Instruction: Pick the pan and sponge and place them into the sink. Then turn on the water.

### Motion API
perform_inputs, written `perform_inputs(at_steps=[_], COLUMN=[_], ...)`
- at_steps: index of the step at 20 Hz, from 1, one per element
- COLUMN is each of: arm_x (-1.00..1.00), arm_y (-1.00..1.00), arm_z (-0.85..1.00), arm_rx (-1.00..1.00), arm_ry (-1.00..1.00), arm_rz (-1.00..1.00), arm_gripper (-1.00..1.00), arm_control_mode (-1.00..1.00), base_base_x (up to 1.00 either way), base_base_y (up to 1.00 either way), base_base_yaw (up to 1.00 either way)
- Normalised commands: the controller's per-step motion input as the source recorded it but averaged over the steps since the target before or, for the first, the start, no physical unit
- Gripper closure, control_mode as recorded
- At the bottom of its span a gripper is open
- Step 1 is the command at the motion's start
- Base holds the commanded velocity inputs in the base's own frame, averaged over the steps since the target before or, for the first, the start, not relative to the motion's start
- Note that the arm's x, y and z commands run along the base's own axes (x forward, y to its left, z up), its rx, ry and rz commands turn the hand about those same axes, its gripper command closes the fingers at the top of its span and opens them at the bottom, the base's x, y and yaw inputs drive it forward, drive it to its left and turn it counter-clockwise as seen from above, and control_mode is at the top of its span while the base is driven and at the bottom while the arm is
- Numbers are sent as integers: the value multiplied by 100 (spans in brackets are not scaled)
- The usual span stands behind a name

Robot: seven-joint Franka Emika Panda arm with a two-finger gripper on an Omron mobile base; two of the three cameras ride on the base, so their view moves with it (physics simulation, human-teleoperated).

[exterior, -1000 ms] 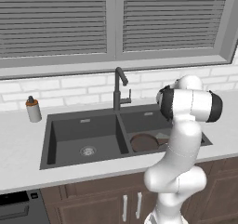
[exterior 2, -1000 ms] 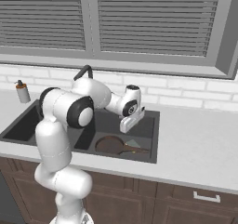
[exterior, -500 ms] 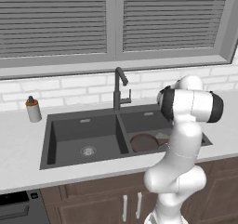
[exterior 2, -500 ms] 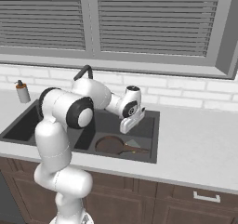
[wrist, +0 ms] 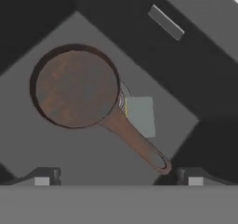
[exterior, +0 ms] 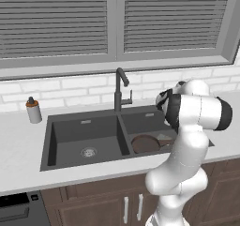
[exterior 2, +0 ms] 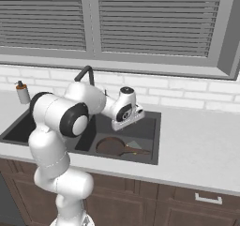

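Observation:
The brown pan (wrist: pixel 76 90) lies flat on the floor of the sink's (exterior: pixel 61 131) right basin, its handle (wrist: pixel 139 144) pointing toward my fingertips. The sponge (wrist: pixel 140 116) lies flat beside the pan's rim, touching the handle, next to the half-covered drain. The right base view shows the pan (exterior 2: pixel 111 146) and sponge (exterior 2: pixel 134 145) in the same basin of the sink (exterior 2: pixel 157 136). My gripper (wrist: pixel 118 179) hangs above that basin, open, with its fingertips (wrist: pixel 42 179) wide apart and nothing between them; it also appears as the gripper (exterior 2: pixel 119 125). No water shows at the faucet (exterior: pixel 119 89).
A brown-capped soap bottle (exterior: pixel 33 110) stands on the counter left of the sink. The left basin (exterior: pixel 86 147) holds only its drain. White brick wall and a window with blinds run behind the faucet (exterior 2: pixel 85 74). Counter stretches to the right (exterior 2: pixel 197 145).

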Motion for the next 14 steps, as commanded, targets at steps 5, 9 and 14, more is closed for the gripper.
perform_inputs(at_steps=[5, 9, 14], arm_x=[18, 13, 10], arm_y=[40, 25, 2], arm_z=[40, 33, 29], arm_rx=[8, 13, 18], arm_ry=[-2, 6, 21], arm_rz=[-49, -38, -31], arm_gripper=[-100, -100, -100], arm_control_mode=[-100, -100, -100], base_base_x=[0, 0, 0], base_base_y=[0, 0, 0], base_base_yaw=[0, 0, 0])
